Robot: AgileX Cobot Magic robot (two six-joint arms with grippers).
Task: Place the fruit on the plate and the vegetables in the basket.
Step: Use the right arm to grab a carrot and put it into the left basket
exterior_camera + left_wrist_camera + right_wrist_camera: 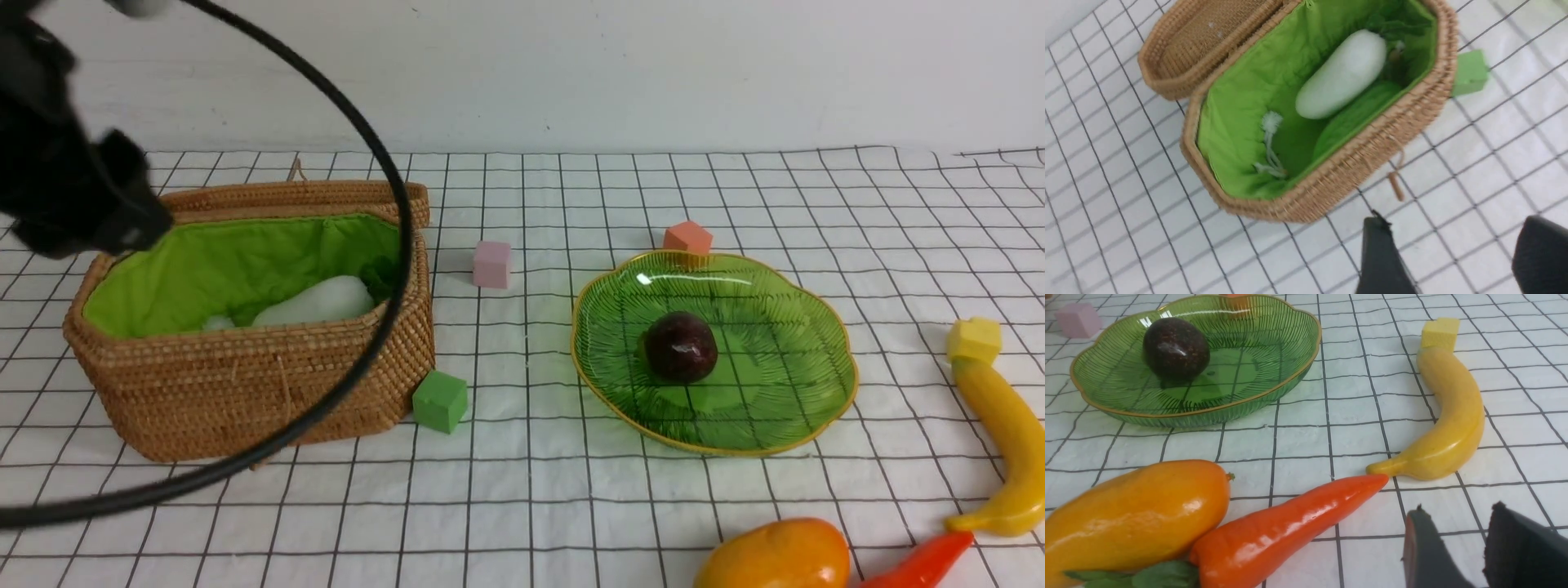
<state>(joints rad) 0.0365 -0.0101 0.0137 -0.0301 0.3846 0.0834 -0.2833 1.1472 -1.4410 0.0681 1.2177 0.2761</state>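
The wicker basket [245,392] stands at the left, its lid open behind it. The white radish [314,302] lies inside it. In the left wrist view the radish [1341,79] lies beside the light green cucumber [1355,116]. The green plate [784,408] holds the maroon ball [680,346]. The banana [1008,441], mango [775,559] and red chili [922,563] lie on the cloth at the front right. My left gripper [1455,232] is open and empty, above the cloth beside the basket. My right gripper [1457,516] is slightly open and empty, near the chili tip [1372,484] and the banana [1453,416].
Foam cubes lie about: pink [491,264], orange [687,238] behind the plate, green [440,400] against the basket, yellow [974,340] at the banana's far end. My left arm [57,188] and its black cable [392,269] hang over the basket.
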